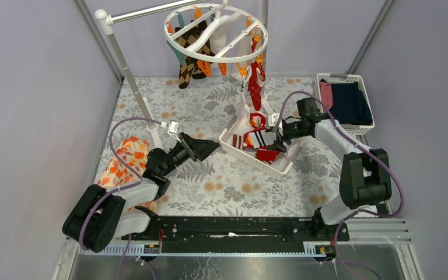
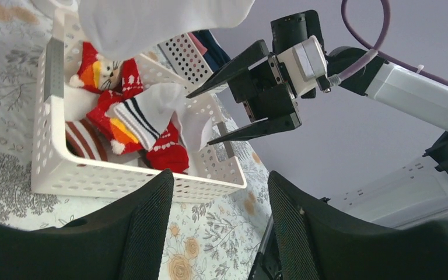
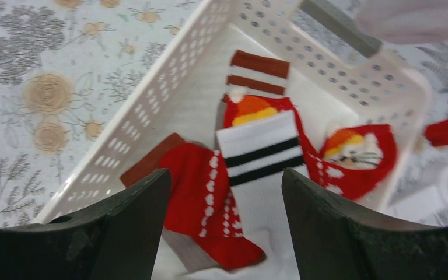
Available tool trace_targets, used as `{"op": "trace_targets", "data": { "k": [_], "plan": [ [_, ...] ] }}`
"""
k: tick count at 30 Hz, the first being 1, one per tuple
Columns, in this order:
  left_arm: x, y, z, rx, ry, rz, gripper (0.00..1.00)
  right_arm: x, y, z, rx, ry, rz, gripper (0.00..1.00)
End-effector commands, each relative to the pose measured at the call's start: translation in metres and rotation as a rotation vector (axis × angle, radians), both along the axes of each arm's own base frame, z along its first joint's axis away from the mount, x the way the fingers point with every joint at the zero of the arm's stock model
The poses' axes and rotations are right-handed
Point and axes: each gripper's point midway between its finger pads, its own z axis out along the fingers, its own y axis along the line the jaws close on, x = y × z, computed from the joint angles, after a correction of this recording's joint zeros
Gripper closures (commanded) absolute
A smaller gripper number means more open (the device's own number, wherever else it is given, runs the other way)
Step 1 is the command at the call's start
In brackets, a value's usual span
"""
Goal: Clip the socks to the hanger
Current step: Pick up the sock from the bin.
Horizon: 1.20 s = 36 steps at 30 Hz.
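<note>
The round white hanger hangs at the back with argyle socks and a red patterned sock clipped to it. More socks lie in a white basket: a white one with black stripes, red Christmas ones and a brown-striped one. My right gripper is open just above this pile, nothing between its fingers. The left wrist view also shows the right gripper over the basket. My left gripper is open and empty, raised by the basket's left side.
A second white basket at the right holds folded navy and pink clothes. An orange floral cloth lies by the left arm. A grey pole stands at the left, carrying the hanger's bar.
</note>
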Motion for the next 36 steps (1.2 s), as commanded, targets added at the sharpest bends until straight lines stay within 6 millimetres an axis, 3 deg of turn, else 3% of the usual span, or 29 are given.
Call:
{"op": "trace_targets", "data": {
  "k": [1,8,12,13,22,32,36],
  "plan": [
    [0.003,0.001,0.003,0.056,-0.034,0.004,0.34,0.019,-0.008,0.015,-0.035,-0.068,-0.131,0.22],
    [0.007,-0.001,0.005,0.030,-0.046,0.002,0.29,0.019,-0.009,0.004,-0.085,-0.115,-0.123,0.21],
    [0.004,-0.002,0.001,0.026,-0.051,-0.014,0.03,0.020,-0.003,-0.002,-0.114,-0.132,-0.107,0.20],
    [0.004,-0.002,0.001,0.024,-0.053,-0.016,0.01,0.020,-0.003,-0.004,-0.124,-0.131,-0.106,0.19],
    [0.001,0.001,-0.006,0.026,-0.042,-0.025,0.01,0.031,0.015,-0.016,-0.141,-0.171,-0.082,0.18],
    [0.000,0.004,-0.009,0.008,-0.031,-0.039,0.01,0.023,0.027,-0.049,-0.198,-0.158,-0.054,0.29],
    [0.000,0.006,-0.010,0.008,-0.026,-0.040,0.01,0.031,0.026,-0.058,-0.234,-0.149,-0.092,0.36]
  ]
}}
